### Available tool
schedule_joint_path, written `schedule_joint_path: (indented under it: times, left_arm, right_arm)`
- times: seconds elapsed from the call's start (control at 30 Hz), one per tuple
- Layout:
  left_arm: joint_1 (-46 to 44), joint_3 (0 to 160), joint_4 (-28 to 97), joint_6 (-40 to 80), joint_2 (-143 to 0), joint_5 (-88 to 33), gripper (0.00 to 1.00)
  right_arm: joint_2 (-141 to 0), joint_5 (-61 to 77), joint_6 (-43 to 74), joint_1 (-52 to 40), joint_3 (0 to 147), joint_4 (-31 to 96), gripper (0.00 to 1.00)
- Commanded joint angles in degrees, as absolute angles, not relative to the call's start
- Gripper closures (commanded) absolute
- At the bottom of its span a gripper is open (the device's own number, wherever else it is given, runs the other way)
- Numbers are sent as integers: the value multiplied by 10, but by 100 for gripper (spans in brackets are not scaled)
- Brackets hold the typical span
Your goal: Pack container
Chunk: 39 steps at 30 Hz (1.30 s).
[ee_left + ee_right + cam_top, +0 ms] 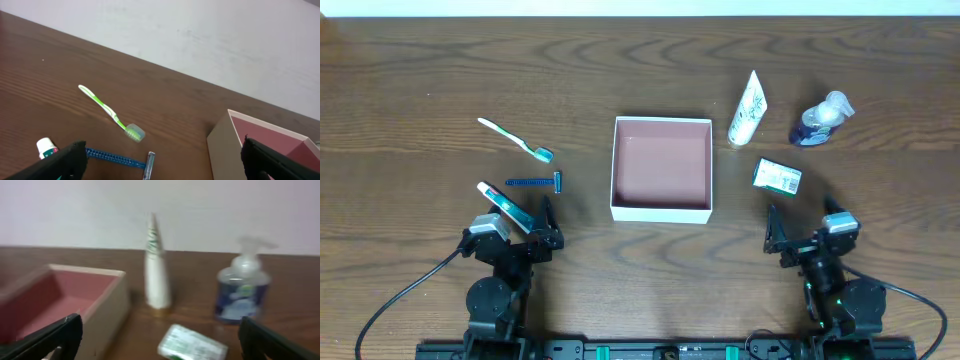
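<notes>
Container (660, 212) sits at mid-table, between the two arms and a little ahead of them. Its pinkish inside is bare, so nothing is packed yet and, as I judge it, the whole task lies ahead. Nearest, both arms sit folded low by the table's near edge. The left gripper (162, 146) has its jaws spread wide and holds nothing. The right gripper (159, 322) gapes empty likewise. Just ahead of the left one lies a small white-and-teal tube (505, 205), then a blue razor (535, 183), then a green toothbrush (515, 139). Ahead of the right one lies a green-and-white carton (777, 177). Farther off stand a tall white tube (747, 110) and a pump bottle (820, 122). All six lie outside the box.
</notes>
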State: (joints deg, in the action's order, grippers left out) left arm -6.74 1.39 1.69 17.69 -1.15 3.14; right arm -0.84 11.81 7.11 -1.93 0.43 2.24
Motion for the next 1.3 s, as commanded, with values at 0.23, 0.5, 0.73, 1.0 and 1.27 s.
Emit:
schedule_joint_path:
  times: [0.23,0.5,0.73,1.0,1.27]
  left_arm:
    - [-64,2,39,165,-14,36,2]
    - [-64,2,39,165,-14,36,2]
    - [-64,2,39,165,-14,36,2]
    - [-64,2,39,165,-14,36,2]
    - [-64,2,39,165,-14,36,2]
  right_arm:
    - [-25,294,115,-15,71,23,1]
    - [-273,305,16,-16,350,166,1]
    - [-567,303,-84,-16,689,446,1]
    - [-773,346,-54,-15,918,546,1]
    - [-846,247,-78,-16,919,511,3]
